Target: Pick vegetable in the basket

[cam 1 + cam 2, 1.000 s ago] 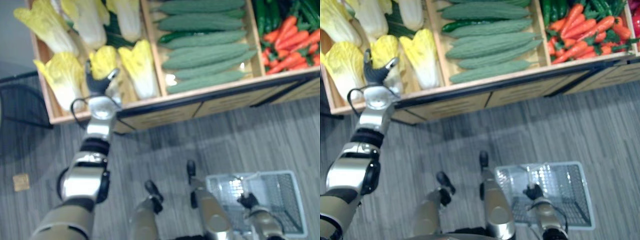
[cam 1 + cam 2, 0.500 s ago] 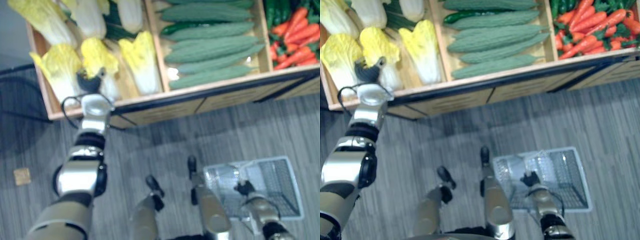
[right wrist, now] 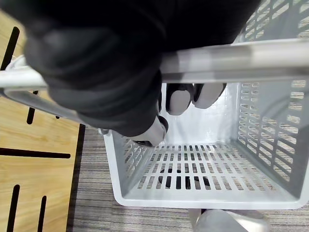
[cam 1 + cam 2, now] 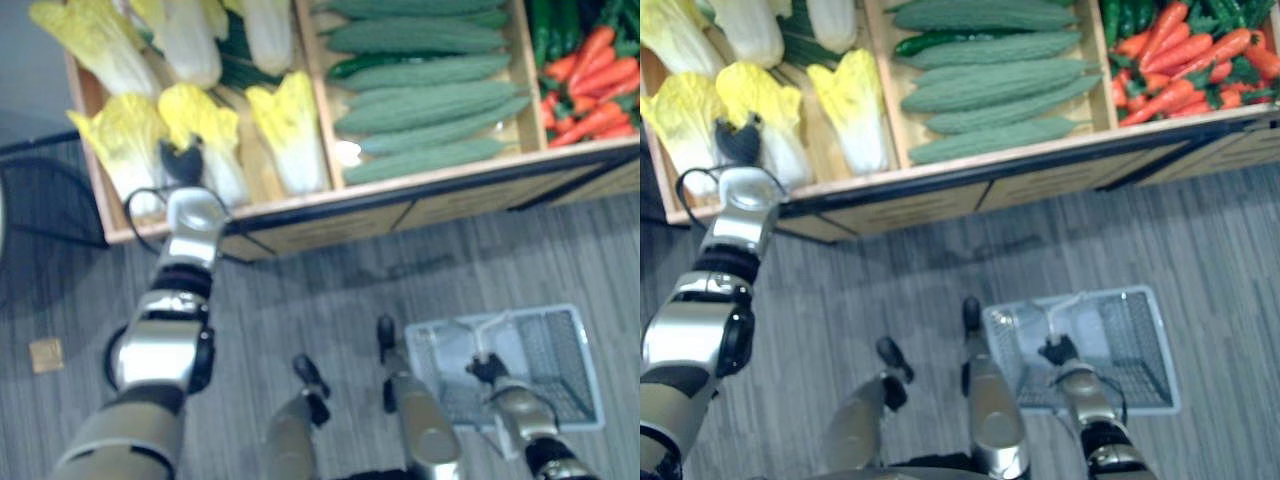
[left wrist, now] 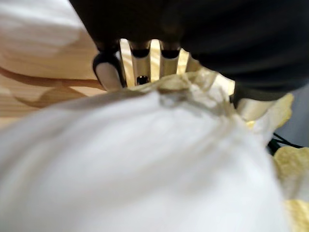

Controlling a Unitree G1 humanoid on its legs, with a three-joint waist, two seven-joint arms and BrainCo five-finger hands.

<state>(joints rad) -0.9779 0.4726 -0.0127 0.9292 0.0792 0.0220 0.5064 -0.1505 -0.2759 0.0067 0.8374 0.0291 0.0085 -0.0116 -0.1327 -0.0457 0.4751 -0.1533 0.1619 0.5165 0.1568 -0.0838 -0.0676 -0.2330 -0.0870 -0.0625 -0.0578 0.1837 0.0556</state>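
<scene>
Several pale yellow napa cabbages lie in the left compartment of a wooden crate [image 4: 300,200]. My left hand [image 4: 181,163] reaches over the crate's front edge onto one cabbage [image 4: 206,127] in the front row. In the left wrist view its fingers [image 5: 150,59] curl over the cabbage's white body [image 5: 145,164], which presses close against the palm. Low on the right, my right hand [image 4: 1058,350] is shut on the grey handle [image 3: 231,67] of a white slatted basket [image 4: 552,400] that hangs just above the floor. The basket holds nothing.
The middle compartment holds long green bumpy gourds [image 4: 430,90]; orange carrots [image 4: 590,90] and dark green peppers fill the right one. The crate stands on a wooden stand [image 4: 400,215] over grey plank floor. A small tan square [image 4: 45,354] lies on the floor at left.
My left hand's fingers have curled down from open onto the cabbage. The whole picture has shifted a little with the camera; the right hand keeps its hold on the basket handle.
</scene>
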